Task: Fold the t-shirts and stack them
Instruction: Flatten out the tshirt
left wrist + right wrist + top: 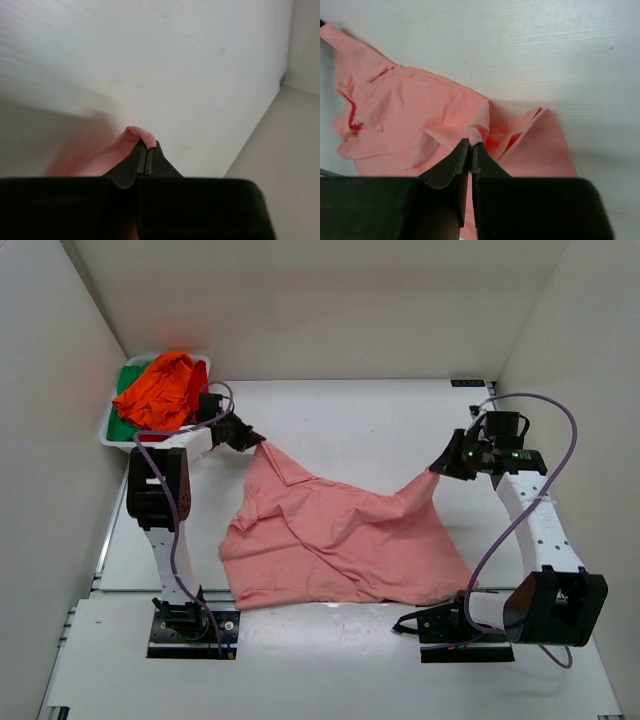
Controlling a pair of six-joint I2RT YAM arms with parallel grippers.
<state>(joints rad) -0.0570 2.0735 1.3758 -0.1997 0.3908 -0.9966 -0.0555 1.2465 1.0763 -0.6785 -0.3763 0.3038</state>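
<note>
L arm (165,540) rises from its base, elbow bent, forearm reaching fwd and inward. L gripper (258,443) has jaws pressed together, pinching a corner of the salmon-pink t-shirt (340,540). R arm (535,525) is folded at the elbow with the wrist turned inward. R gripper (437,468) is likewise clamped on the fabric.

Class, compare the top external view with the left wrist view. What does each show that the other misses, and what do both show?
Only the top view: the tray holding an orange shirt and a green shirt, and the right fingers pinching the pink shirt. Only the left wrist view: close up, the left fingers shut tight on a fold. Both: the pink shirt and the left fingers.
</note>
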